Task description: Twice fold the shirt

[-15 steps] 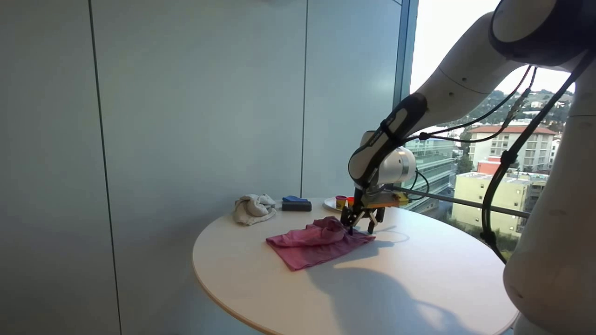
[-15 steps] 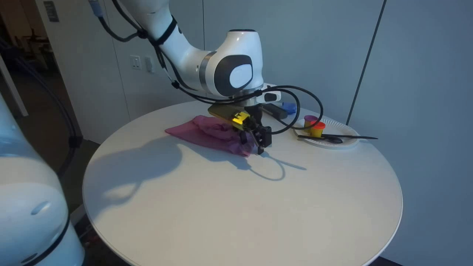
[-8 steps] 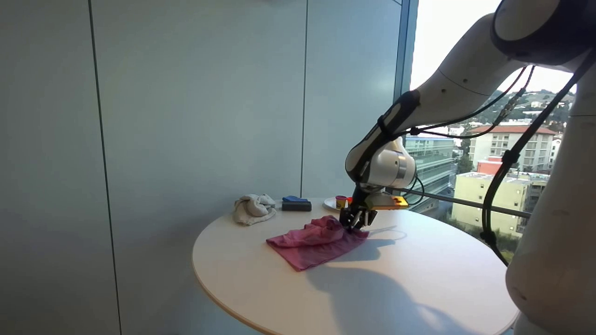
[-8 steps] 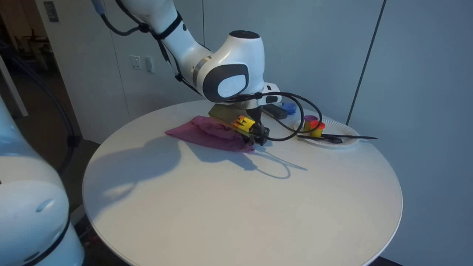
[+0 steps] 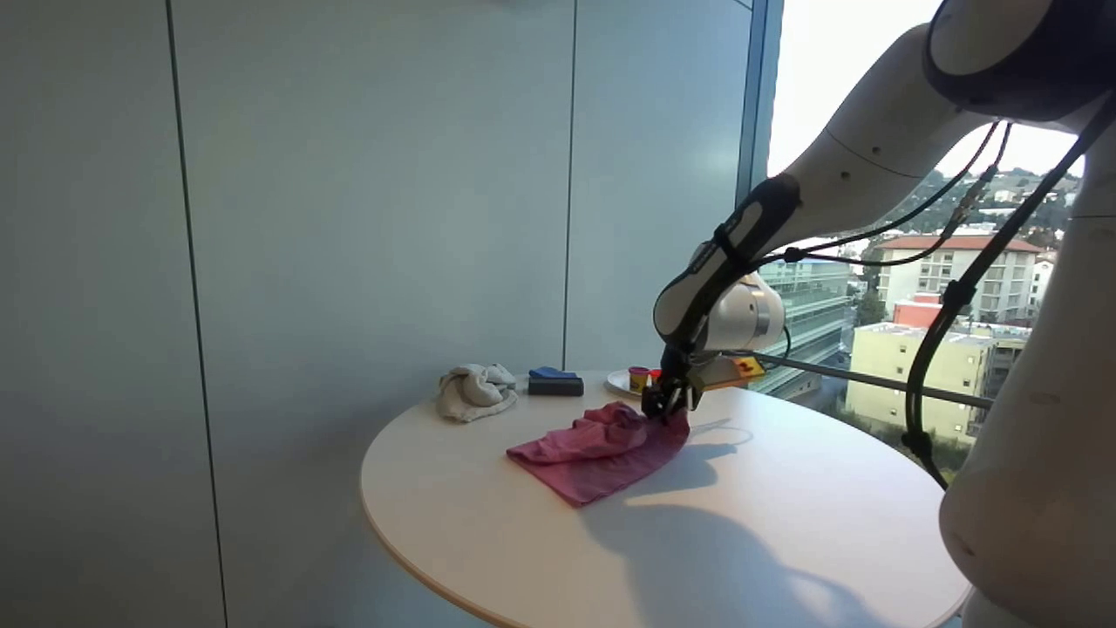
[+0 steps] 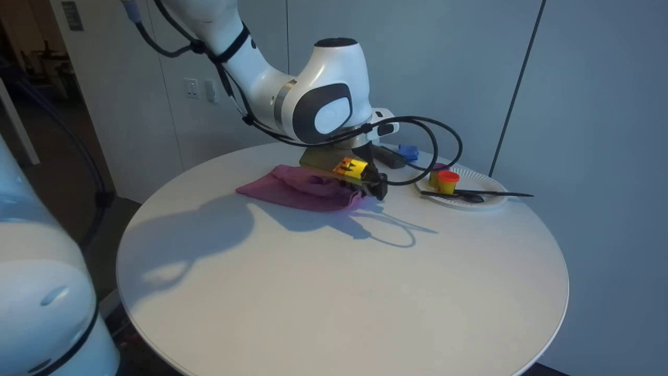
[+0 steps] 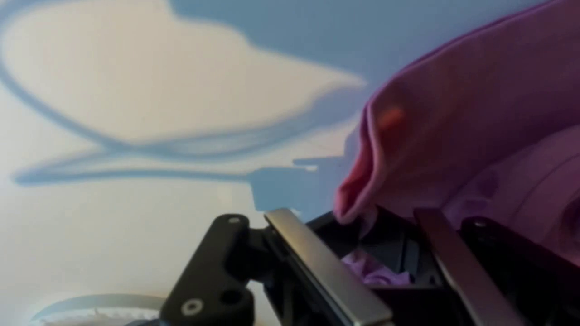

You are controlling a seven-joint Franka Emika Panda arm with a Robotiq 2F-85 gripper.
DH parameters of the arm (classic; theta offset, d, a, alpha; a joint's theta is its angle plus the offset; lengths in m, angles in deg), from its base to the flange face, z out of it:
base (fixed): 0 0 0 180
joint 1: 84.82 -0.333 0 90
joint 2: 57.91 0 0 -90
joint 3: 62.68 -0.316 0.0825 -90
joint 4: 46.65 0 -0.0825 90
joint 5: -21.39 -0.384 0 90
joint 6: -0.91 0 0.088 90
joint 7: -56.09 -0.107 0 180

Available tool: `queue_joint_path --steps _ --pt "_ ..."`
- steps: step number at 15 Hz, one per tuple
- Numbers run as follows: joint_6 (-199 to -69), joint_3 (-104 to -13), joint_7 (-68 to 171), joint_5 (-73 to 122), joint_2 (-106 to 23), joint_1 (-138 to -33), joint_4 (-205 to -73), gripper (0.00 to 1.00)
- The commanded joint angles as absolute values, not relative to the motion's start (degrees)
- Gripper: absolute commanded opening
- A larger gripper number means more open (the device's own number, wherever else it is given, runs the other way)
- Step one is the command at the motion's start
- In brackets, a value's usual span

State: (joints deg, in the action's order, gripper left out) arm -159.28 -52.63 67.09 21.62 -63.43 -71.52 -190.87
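Note:
The pink-magenta shirt (image 5: 593, 475) lies on the round white table, folded over into a rumpled bundle with a raised ridge along its top. In the wrist view my gripper (image 7: 360, 226) is shut on the shirt (image 7: 462, 108), its fingertips pinching a corner. The cloth slopes up from the table to that grip, so this corner hangs a little above the surface. Both exterior views show the gripper (image 6: 368, 189) over one end of the shirt (image 6: 297, 190). Part of the shirt behind the gripper is hidden there.
A crumpled beige cloth (image 5: 475, 392) and a dark box (image 5: 555, 386) with a blue item (image 5: 553, 372) on it sit near the wall. A paper plate (image 6: 480, 180) holds tubs (image 6: 448, 183) and black utensils (image 6: 493, 193). It stands close beyond the gripper.
The jaws were open at the shirt's corner and have closed on it. Since then the gripper has risen slightly, lifting that corner and dragging the shirt a little along the table.

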Motion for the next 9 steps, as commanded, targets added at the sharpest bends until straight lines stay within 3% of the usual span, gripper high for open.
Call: queue_joint_path --steps 1,9 --pt "-159.09 -57.62 59.93 37.90 -72.26 -64.78 -192.19 0.03" --pt "-154.68 -52.08 81.77 24.37 -76.89 -86.03 -189.27 0.04"
